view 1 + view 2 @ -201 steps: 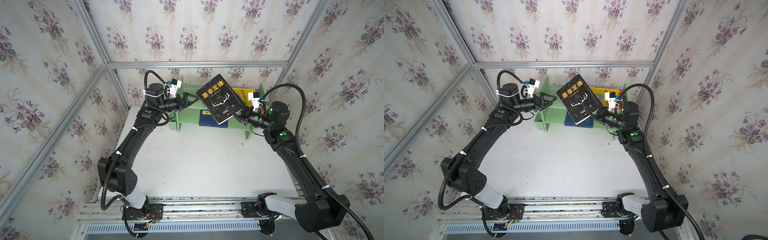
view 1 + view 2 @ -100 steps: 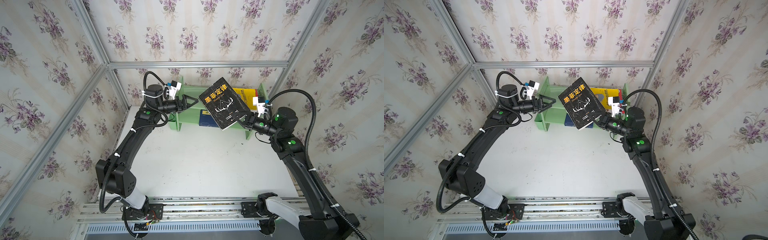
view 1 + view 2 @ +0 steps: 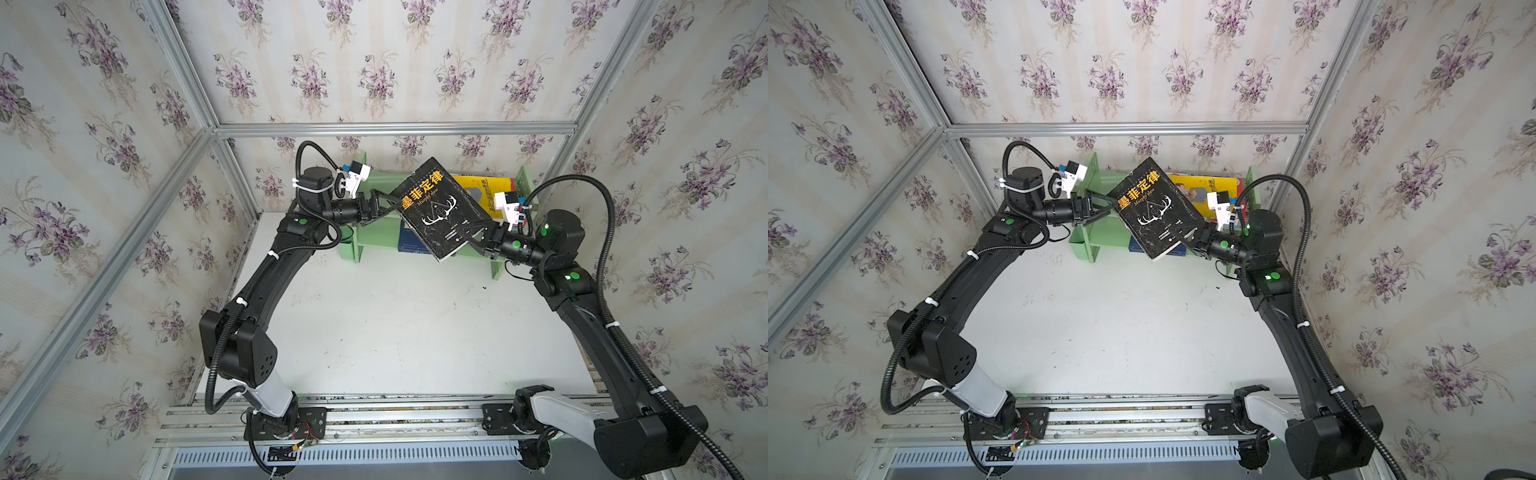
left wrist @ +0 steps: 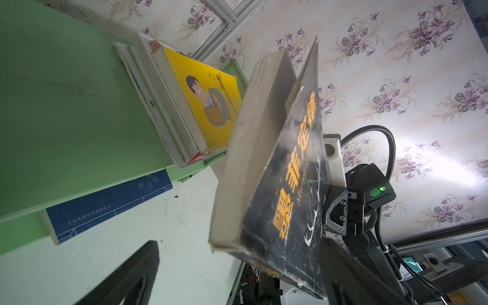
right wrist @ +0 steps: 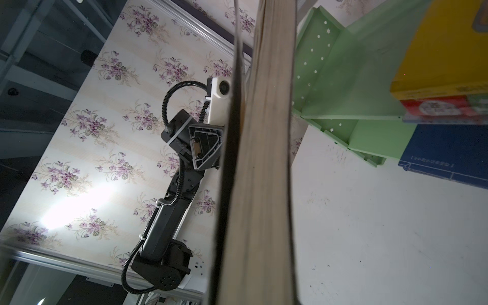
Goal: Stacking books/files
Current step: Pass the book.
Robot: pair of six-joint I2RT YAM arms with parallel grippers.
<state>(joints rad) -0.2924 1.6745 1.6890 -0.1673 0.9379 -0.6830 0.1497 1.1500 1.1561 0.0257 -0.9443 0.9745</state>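
A black book (image 3: 440,208) (image 3: 1154,208) with an orange title and white antlers hangs tilted in the air in front of the green shelf. My right gripper (image 3: 471,235) (image 3: 1183,235) is shut on its lower right corner. In the right wrist view only the book's page edge (image 5: 264,158) shows. My left gripper (image 3: 392,203) (image 3: 1104,205) (image 4: 237,264) is open and straddles the book's left corner (image 4: 290,198); one finger lies by the cover, the other stands well off the pages. A yellow book (image 3: 482,185) (image 4: 208,100) with a cartoon man tops a stack on the shelf.
The green shelf (image 3: 374,232) (image 4: 66,105) stands against the back wall. A red-and-green book (image 5: 438,107) lies under the yellow one. A navy book (image 4: 105,203) (image 5: 449,155) lies on the lower level. White table (image 3: 395,332) spreads in front, with wallpapered walls close on both sides.
My left gripper has moved right up to the book's left corner. The right arm has come slightly to the left, and the black book has shifted slightly with it.
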